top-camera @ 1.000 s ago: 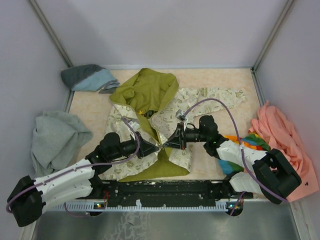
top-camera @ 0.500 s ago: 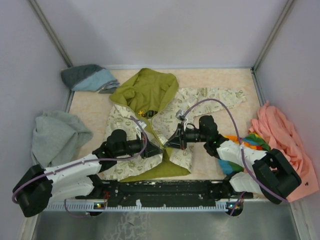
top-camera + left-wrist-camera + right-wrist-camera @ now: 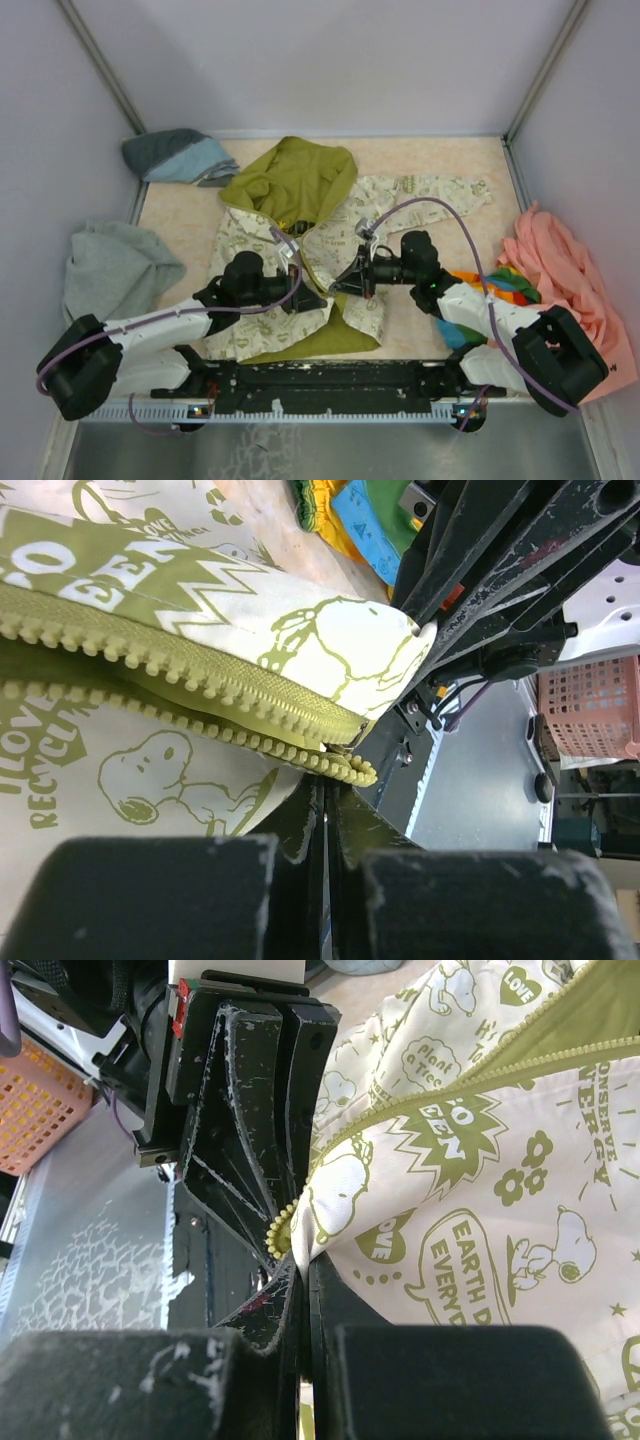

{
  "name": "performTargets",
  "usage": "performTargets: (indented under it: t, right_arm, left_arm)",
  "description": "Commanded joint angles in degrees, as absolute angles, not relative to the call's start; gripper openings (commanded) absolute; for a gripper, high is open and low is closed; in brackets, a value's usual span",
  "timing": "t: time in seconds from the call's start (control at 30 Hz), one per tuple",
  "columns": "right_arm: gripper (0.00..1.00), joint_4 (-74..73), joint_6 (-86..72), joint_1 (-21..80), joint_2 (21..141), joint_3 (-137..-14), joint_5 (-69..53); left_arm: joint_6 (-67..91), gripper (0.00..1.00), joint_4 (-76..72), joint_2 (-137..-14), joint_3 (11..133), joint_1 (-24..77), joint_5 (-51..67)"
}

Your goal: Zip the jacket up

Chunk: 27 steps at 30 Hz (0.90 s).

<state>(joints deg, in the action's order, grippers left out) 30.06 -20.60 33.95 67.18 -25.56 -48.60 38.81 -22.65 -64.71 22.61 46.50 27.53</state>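
The table [image 3: 175,215] carries the jacket [image 3: 300,180], which lies spread open. Its olive hood is well beyond both sets of jaws and its cream printed fronts reach back to them. A peach-pink garment [image 3: 560,270] is heaped well off to the outer side of the right jaws, and a grey sweatshirt [image 3: 115,275] sits well outside the left jaws. A blue-grey cloth [image 3: 175,155] lies far beyond the left jaws, and a bright multicoloured cloth [image 3: 500,282] is behind the right jaws, under that arm. The left gripper [image 3: 318,300] and right gripper [image 3: 340,285] meet tip to tip at the jacket's bottom hem. The left jaws are pressed together on the lower end of the zipper strip [image 3: 200,675], whose two toothed rows run away from the tips. The right jaws are clamped on the hem corner of the other front.
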Motion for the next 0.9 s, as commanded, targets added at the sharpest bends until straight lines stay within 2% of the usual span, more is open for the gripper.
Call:
performTargets:
  t: [0.0,0.27,0.5,0.67,0.87]
  right_arm:
    - [0.00,38.44,-20.98,33.49,66.46,-30.09,-47.24]
    - [0.01,31.85,-18.42,33.49,67.55,-31.37,-47.64]
    - [0.23,24.22,-15.51,33.49,62.80,-31.39,-43.35]
    - [0.32,14.73,-9.70,33.53,56.03,-31.73,-38.28]
    - [0.41,7.47,-0.27,38.63,47.73,-30.18,-28.64]
  left_arm:
    - [38.02,0.00,-17.48,-64.95,22.72,46.92,32.09]
    - [37.49,0.00,-16.52,-61.45,22.81,46.72,27.05]
    - [40.40,0.00,-20.03,-61.48,21.27,45.18,27.48]
    - [43.18,0.00,-24.26,-61.96,19.58,43.63,29.84]
    - [41.59,0.00,-19.36,-61.46,21.83,41.84,32.33]
